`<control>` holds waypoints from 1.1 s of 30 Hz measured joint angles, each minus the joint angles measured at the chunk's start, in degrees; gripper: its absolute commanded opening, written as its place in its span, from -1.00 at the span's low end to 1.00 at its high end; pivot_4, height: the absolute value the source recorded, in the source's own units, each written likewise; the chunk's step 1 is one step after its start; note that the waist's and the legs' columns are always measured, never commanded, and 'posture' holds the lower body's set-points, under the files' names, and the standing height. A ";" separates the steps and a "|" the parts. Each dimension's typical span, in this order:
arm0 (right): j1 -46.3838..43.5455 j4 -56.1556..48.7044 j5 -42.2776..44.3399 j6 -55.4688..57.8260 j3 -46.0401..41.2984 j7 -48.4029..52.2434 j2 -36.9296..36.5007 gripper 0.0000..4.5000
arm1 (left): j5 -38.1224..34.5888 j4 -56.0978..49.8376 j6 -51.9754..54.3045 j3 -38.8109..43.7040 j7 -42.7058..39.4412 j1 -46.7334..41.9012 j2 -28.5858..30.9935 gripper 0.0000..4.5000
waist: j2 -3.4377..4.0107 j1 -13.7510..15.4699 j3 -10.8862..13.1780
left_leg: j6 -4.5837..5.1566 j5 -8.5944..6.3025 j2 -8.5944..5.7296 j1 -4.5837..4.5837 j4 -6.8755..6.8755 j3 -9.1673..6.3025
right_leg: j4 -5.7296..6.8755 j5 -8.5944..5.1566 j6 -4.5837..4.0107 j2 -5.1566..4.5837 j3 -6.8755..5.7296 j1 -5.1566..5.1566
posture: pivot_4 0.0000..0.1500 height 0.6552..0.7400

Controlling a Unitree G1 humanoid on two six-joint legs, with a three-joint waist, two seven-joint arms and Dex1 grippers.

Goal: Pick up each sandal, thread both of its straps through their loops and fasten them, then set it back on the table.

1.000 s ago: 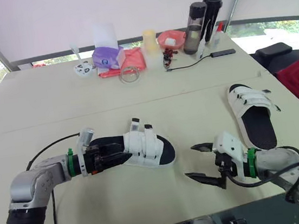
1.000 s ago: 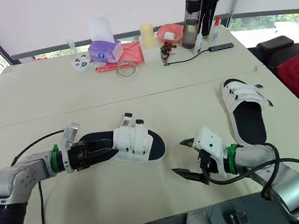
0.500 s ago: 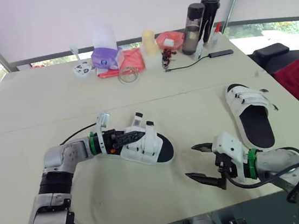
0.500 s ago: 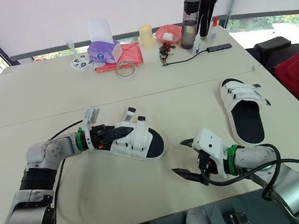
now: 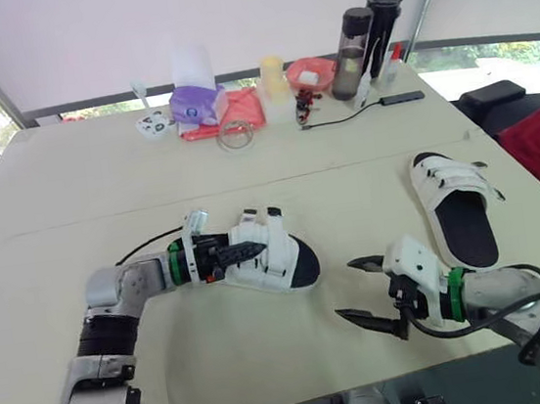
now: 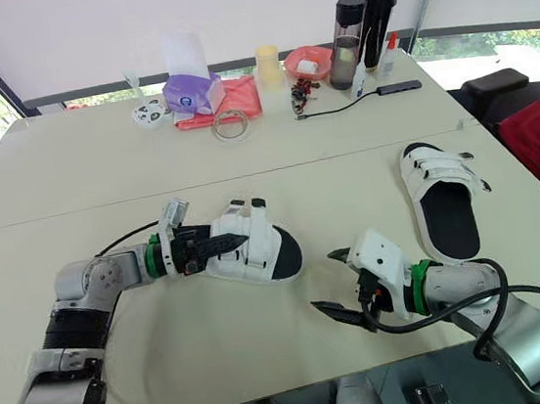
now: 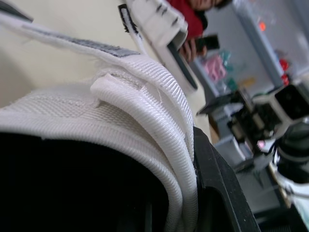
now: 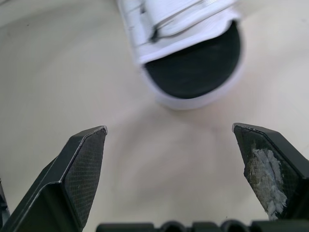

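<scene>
A: Left gripper [image 5: 251, 252] looks clamped on the near white-strapped, black-soled sandal [image 5: 285, 261], which rests on the cream table [image 5: 247, 175]. Right gripper [image 5: 345, 289] gapes empty beside it.

B: So that one's likely unfinished. The far matching sandal [image 5: 459, 213] lies flat, its straps seemingly unfastened.

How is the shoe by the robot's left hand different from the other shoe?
The left sandal lies sideways across the table; the right sandal lies lengthwise, toe pointing away. The left gripper is at the left sandal's straps; nothing touches the right sandal. Both are white with black footbeds.
</scene>
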 measured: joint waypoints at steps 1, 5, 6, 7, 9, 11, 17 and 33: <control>-0.19 0.13 0.00 -0.08 0.00 -0.01 0.05 1.00 | -0.60 -1.41 0.16 0.87 1.98 0.06 -1.20 -0.98 | 0.00 -0.03 0.00 | 0.00 0.00 -0.02 0.01 0.03 0.00 | 0.00 0.01 0.01 0.00 0.00 0.02 | 1.00 1.00; -2.13 2.37 -0.07 -1.20 -0.09 -0.97 1.56 1.00 | -2.43 -6.70 -2.59 7.42 15.07 -0.16 -10.76 -0.98 | 0.00 0.00 0.00 | 0.00 0.00 -0.06 0.07 0.10 -0.02 | 0.00 0.06 0.09 -0.02 0.01 0.13 | 1.00 1.00; -2.93 2.91 -0.08 -1.65 -0.25 -1.39 2.16 1.00 | -2.38 -7.59 -3.92 8.58 18.85 -0.26 -13.46 -0.98 | -0.01 0.04 0.00 | 0.00 0.00 -0.08 0.08 0.14 -0.04 | 0.00 0.08 0.12 -0.01 0.01 0.17 | 1.00 1.00; -4.03 3.61 -0.11 -2.23 -0.43 -1.94 2.94 1.00 | -2.20 -8.34 -6.26 9.68 23.57 -0.52 -16.63 -0.98 | -0.02 0.05 0.00 | 0.00 0.00 -0.12 0.09 0.17 -0.05 | -0.01 0.09 0.14 -0.02 0.01 0.20 | 1.00 1.00; -5.49 5.04 -0.25 -3.27 -0.64 -2.87 3.81 1.00 | -1.07 -8.60 -10.48 11.22 31.14 -1.47 -20.92 -0.98 | -0.02 0.05 0.00 | 0.00 0.00 -0.19 0.10 0.21 -0.06 | -0.01 0.11 0.17 -0.04 0.01 0.24 | 1.00 1.00; -6.45 6.07 -0.61 -4.06 -0.71 -3.72 4.74 1.00 | 0.53 -7.79 -14.84 13.18 37.98 -2.81 -23.74 -0.98 | -0.02 -0.02 -0.01 | 0.00 0.01 -0.22 0.12 0.22 -0.05 | -0.01 0.12 0.18 -0.05 0.02 0.26 | 1.00 1.00; -7.87 7.58 -1.41 -5.26 -0.27 -5.54 6.39 1.00 | 3.12 3.19 -32.81 22.99 57.97 -9.70 -30.83 -0.98 | -0.04 0.03 -0.01 | 0.00 0.01 -0.26 0.12 0.28 -0.06 | -0.05 0.14 0.24 -0.05 0.02 0.32 | 1.00 1.00; -9.78 11.21 -3.51 -8.42 1.86 -4.86 7.35 1.00 | -3.01 30.74 -57.43 32.85 58.14 -19.87 -31.51 0.20 | -0.06 1.34 -0.01 | 0.21 -0.12 -0.37 0.10 0.93 -0.05 | -0.14 0.32 0.52 -0.07 0.03 0.67 | 1.00 1.00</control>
